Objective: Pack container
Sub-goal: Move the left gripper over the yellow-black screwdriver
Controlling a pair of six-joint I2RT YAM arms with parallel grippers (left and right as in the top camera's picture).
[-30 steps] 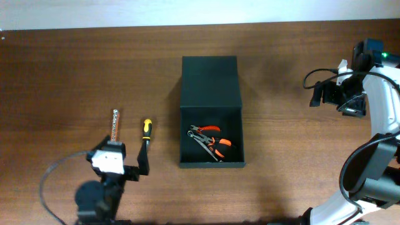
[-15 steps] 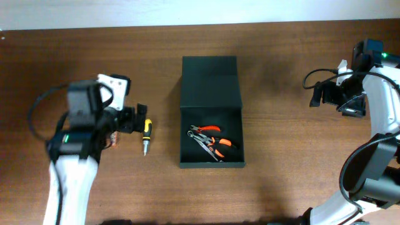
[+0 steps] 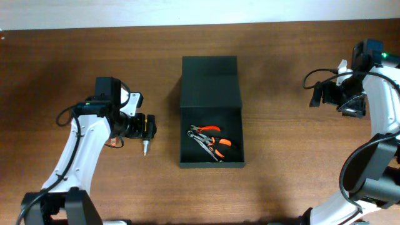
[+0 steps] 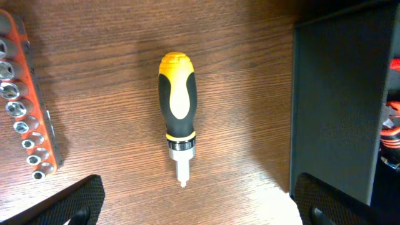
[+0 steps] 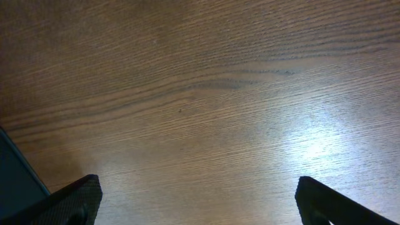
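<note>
The container [image 3: 210, 81] is a matte black box in the middle of the table, its flap lid laid open toward the back. Orange-handled pliers [image 3: 212, 141] lie inside it. A yellow-and-black screwdriver [image 3: 145, 146] lies on the table left of the box. In the left wrist view the screwdriver [image 4: 178, 103] lies centred ahead of my open jaws, with the box wall [image 4: 337, 106] at the right. My left gripper [image 3: 150, 126] is open above the screwdriver handle and holds nothing [image 4: 200, 206]. My right gripper [image 3: 317, 94] is open and empty over bare wood at the far right [image 5: 203, 203].
An orange rail of sockets [image 4: 25, 125] lies left of the screwdriver, partly under my left arm in the overhead view [image 3: 113, 142]. A dark edge [image 5: 12, 175] shows at the lower left of the right wrist view.
My left arm has moved down over the screwdriver. The screwdriver, box and right arm have not moved.
</note>
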